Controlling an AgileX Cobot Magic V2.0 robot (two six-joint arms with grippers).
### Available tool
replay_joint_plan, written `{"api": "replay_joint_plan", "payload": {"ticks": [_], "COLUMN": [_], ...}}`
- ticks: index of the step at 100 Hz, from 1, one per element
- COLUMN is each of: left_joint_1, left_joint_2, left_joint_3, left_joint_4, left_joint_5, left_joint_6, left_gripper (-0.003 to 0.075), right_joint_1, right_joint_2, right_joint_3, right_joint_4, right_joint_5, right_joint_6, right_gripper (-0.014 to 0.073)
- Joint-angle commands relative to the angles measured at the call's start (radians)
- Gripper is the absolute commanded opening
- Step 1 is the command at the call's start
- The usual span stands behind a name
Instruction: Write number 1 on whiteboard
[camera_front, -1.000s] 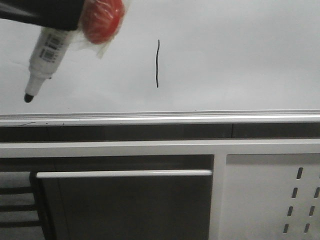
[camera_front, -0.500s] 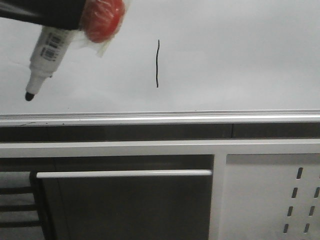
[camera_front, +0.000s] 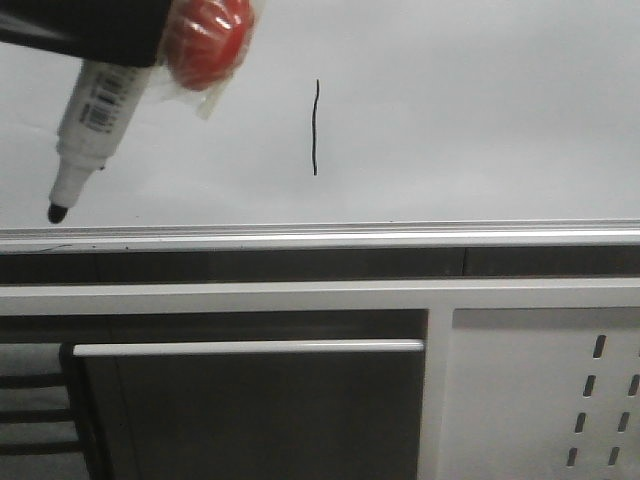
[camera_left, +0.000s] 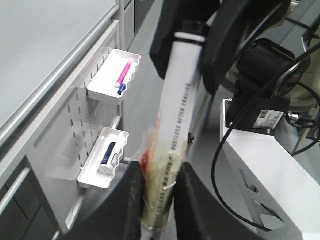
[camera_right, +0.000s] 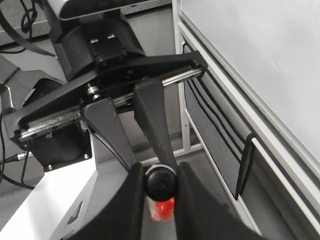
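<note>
The marker pen (camera_front: 88, 120), clenched in the left pincer (camera_left: 160, 200), is held pointing down toward the rail, its tip at seven o'clock from the finished number 1 (camera_front: 315, 127) on the whiteboard (camera_front: 480, 110); the right pincer (camera_right: 160, 185) is clenched on a dark cap-like end, suggesting writing is done.

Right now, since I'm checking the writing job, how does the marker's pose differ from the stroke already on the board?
The marker is thick, white with a black tip, and tilted, tip down toward the rail; the stroke is thin, black and nearly vertical. The marker hangs at the whiteboard's left; the stroke sits near the middle, apart from it. Both look about equally long.
</note>
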Motion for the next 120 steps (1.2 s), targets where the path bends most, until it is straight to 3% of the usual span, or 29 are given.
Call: {"api": "replay_joint_plan", "payload": {"ticks": [1, 18, 28, 49, 73, 93, 106, 120], "left_joint_1": [-0.002, -0.002, -0.002, -0.002, -0.002, -0.002, -0.002, -0.002], "left_joint_2": [-0.018, -0.029, -0.046, -0.096, -0.111, -0.103, -0.074, -0.024], "left_joint_3": [-0.032, -0.032, -0.032, -0.015, 0.067, 0.071, 0.071, 0.052], "left_joint_4": [-0.077, -0.077, -0.077, -0.094, -0.271, -0.502, -0.614, -0.626], "left_joint_5": [-0.088, -0.139, -0.201, -0.398, -0.708, -0.799, -0.78, -0.782], "left_joint_6": [-0.032, -0.038, -0.042, -0.065, 0.015, 0.239, 0.377, 0.429], "left_gripper": [-0.002, -0.002, -0.002, -0.002, -0.002, -0.002, -0.002, -0.002], "right_joint_1": [-0.001, -0.001, -0.011, -0.113, -0.197, -0.199, -0.199, -0.199], "right_joint_2": [-0.008, -0.008, -0.01, -0.065, -0.117, -0.13, -0.13, -0.13], "right_joint_3": [-0.037, -0.037, -0.037, -0.035, -0.026, 0.017, 0.036, 0.036], "right_joint_4": [0.045, 0.045, 0.045, 0.045, 0.045, 0.045, 0.045, 0.045], "right_joint_5": [-0.01, -0.06, -0.131, -0.192, -0.173, -0.183, -0.196, -0.217], "right_joint_6": [-0.01, 0.015, 0.042, 0.085, 0.087, 0.087, 0.087, 0.087], "right_gripper": [0.0005, 0.0272, 0.0358, 0.036, 0.0358, 0.0353, 0.0353, 0.0353]}}
